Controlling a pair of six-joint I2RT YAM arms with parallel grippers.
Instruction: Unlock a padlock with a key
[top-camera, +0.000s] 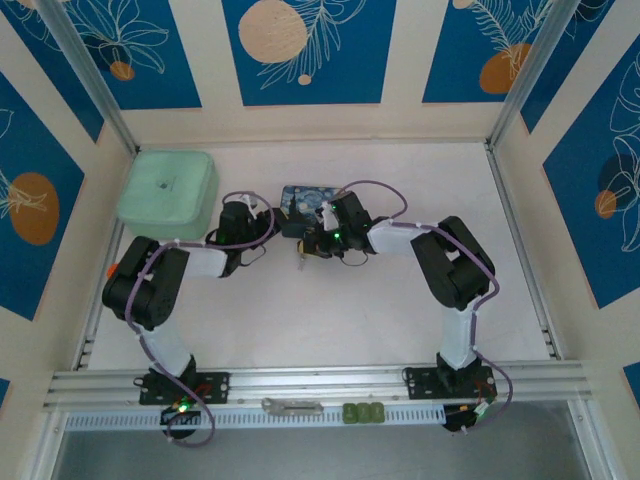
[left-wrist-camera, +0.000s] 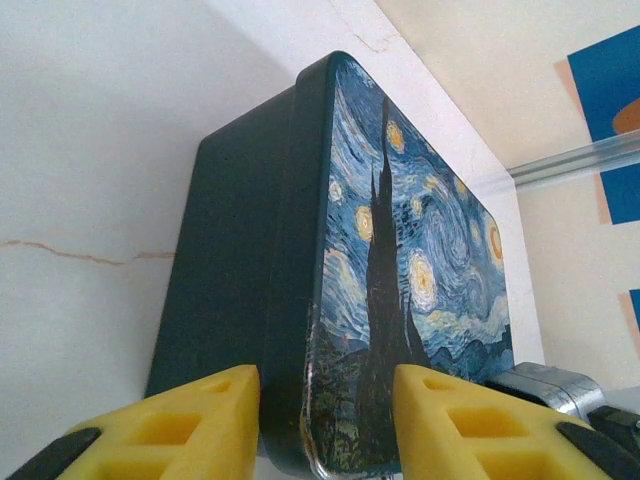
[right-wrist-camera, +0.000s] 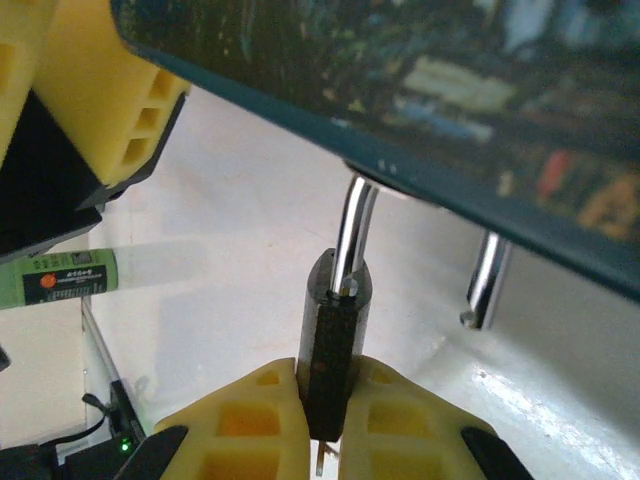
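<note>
Right gripper (right-wrist-camera: 328, 388): jaws pinched shut on padlock (right-wrist-camera: 335, 330) body, whose long axis runs straight up out of jaws. Shackle (right-wrist-camera: 352, 225) rises under rim of tin (right-wrist-camera: 420, 90); 2nd leg hangs free beside body, so lock looks already sprung. Pale sliver under body, between pads, likely key (right-wrist-camera: 320, 462); too small to confirm. Left gripper (left-wrist-camera: 325, 405): jaws closed across tin edge, holding it tilted off surface (right-wrist-camera: 230, 230). Right arm nearer lock. Next move, by judgement: draw padlock down, away from tin, unhooking shackle.
</note>
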